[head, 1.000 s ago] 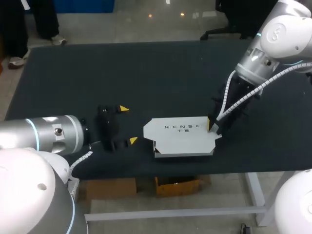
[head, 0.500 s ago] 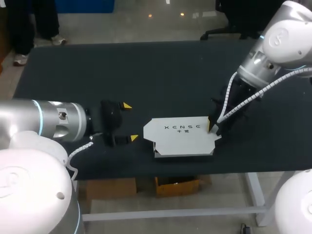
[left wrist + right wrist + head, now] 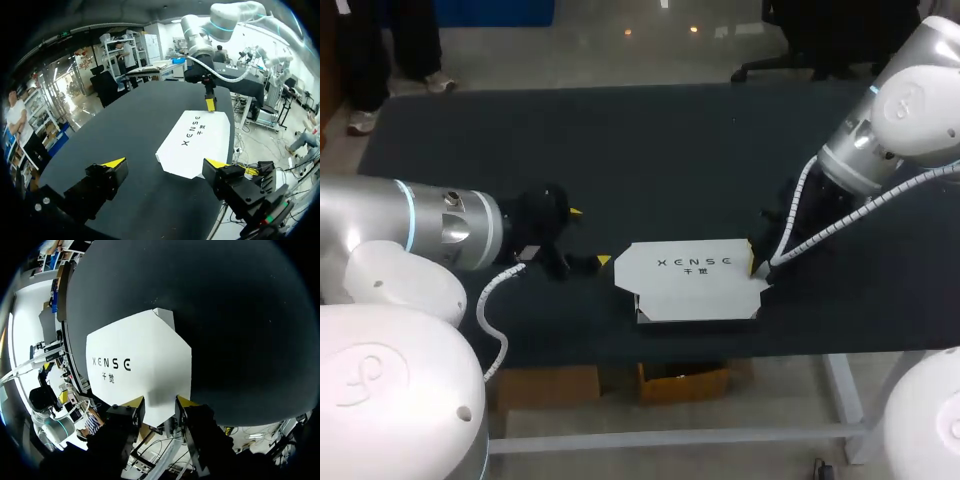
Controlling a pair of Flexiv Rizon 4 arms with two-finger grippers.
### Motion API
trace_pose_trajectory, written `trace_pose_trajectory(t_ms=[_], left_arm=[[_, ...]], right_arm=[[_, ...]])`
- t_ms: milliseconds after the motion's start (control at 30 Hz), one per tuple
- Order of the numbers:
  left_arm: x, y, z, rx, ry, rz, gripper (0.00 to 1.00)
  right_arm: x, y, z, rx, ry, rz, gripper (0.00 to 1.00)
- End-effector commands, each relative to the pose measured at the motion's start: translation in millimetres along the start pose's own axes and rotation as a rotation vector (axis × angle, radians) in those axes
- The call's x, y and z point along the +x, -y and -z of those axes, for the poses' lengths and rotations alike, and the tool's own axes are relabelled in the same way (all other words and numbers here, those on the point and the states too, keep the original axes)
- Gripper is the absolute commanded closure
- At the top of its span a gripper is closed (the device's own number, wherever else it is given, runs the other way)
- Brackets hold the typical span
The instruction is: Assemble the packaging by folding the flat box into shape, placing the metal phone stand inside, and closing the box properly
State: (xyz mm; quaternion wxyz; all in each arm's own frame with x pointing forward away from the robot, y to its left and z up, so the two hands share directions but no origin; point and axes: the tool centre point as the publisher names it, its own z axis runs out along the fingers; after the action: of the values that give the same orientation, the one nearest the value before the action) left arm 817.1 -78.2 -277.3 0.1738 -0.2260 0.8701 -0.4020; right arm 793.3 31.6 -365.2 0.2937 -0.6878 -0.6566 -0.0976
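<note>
The white box [image 3: 690, 280] lies flat, printed side up, near the table's front edge. My right gripper [image 3: 756, 265] stands at its right end. In the right wrist view, the box [image 3: 140, 360] narrows into the gap of the right gripper [image 3: 159, 402], with both yellow-tipped fingers against it. My left gripper [image 3: 588, 237] hovers open just left of the box. From the left wrist, the near corner of the box [image 3: 200, 140] lies between the wide-open fingers of the left gripper [image 3: 165, 163], untouched, and the right gripper [image 3: 210, 104] stands at its far end. No phone stand is in view.
The black table [image 3: 650, 150] stretches bare behind the box. The table's front edge [image 3: 700, 350] runs a short way in front of the box.
My left gripper has moved right, toward the box's left end, and stays wide open. The right gripper keeps its place at the box's right end, its arm shifting slightly.
</note>
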Motion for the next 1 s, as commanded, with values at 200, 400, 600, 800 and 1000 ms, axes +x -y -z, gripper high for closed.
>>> trace_pose_trajectory(t_ms=[200,400,600,800,1000], left_arm=[[-0.4,8.0,-14.4,-0.249,0.072,0.132,0.00],[-0.4,8.0,-14.4,-0.249,0.072,0.132,0.00],[-0.4,8.0,-14.4,-0.249,0.072,0.132,0.00],[-0.4,8.0,-14.4,-0.249,0.072,0.132,0.00],[-0.5,17.2,-19.0,-0.361,0.021,0.348,0.00]], right_arm=[[-5.9,3.9,-1.9,-0.041,-0.016,0.004,0.64],[-5.2,1.4,-0.5,-0.047,-0.021,0.009,0.64],[-4.1,-0.9,0.5,-0.058,-0.025,0.013,0.65],[-3.5,-2.4,0.6,-0.063,-0.025,0.015,0.65],[-4.1,-5.2,-1.3,-0.056,-0.022,0.014,0.65]])
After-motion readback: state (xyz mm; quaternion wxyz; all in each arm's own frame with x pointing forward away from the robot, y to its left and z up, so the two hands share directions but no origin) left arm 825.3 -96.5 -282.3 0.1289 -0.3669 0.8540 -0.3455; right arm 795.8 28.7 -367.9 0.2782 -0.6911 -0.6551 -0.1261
